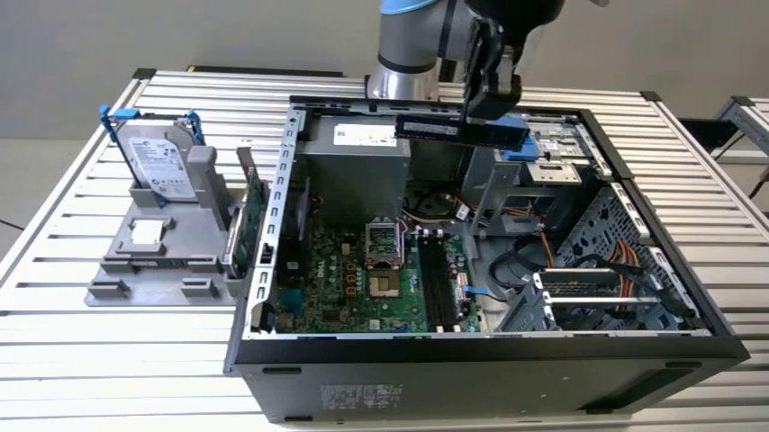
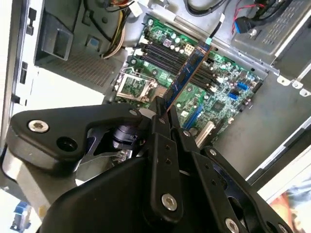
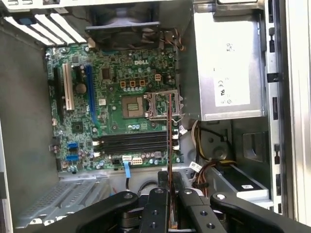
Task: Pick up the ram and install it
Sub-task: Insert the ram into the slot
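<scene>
Dark blue-green ram [image 1: 447,130] — 1 stick, clamped in the gripper [image 1: 485,115]; we log it aloft above the open computer case [image 1: 481,378], apart from the motherboard [image 1: 348,279] below — hard drive [image 1: 162,157] at the exterior view's left.

the table [image 1: 49,261] is of ribbed bare metal with a soft shine. the computer case [image 1: 481,373] is matt black outside, dull grey sheet metal inside. the motherboard [image 3: 112,97] is glossy green. the gripper [image 2: 162,109] looks matt black, with shiny screws. the ram [image 2: 187,73] is smooth dark board. the hard drive [image 1: 162,157] has bright polished metal.
</scene>
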### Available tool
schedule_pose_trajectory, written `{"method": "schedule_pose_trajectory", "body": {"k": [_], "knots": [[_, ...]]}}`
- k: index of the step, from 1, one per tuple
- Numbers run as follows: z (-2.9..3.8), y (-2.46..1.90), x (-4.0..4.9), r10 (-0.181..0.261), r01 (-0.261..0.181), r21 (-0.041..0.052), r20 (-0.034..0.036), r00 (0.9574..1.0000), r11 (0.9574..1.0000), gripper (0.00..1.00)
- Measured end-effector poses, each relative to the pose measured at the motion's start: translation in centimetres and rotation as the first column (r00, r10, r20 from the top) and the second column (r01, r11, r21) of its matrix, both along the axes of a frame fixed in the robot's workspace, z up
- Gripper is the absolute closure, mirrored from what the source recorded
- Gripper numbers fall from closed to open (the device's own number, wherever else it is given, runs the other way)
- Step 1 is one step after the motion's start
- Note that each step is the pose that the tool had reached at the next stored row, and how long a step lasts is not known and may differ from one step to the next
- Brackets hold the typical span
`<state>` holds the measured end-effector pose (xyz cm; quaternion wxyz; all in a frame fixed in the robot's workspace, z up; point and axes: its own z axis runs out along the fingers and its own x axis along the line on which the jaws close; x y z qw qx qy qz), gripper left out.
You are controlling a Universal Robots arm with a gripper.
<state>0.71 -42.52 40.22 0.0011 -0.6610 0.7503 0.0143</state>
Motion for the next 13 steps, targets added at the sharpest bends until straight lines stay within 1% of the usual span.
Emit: {"method": "schedule_pose_trajectory", "body": {"k": [2,5,6,10,11,13], "knots": [[0.00,0.00,0.00,-0.031,0.031,0.0000,0.0000,0.9995,0.9995,1.00],[0.00,0.00,0.00,-0.075,0.075,0.0000,-0.0001,0.9972,0.9972,1.00],[0.00,0.00,0.00,-0.105,0.105,0.0000,-0.0001,0.9945,0.9945,1.00],[0.00,0.00,0.00,-0.163,0.163,0.0000,-0.0001,0.9866,0.9866,1.00],[0.00,0.00,0.00,-0.203,0.203,0.0000,-0.0002,0.9791,0.9791,1.00],[0.00,0.00,0.00,-0.246,0.246,-0.0001,-0.0004,0.9694,0.9694,1.00]]}}
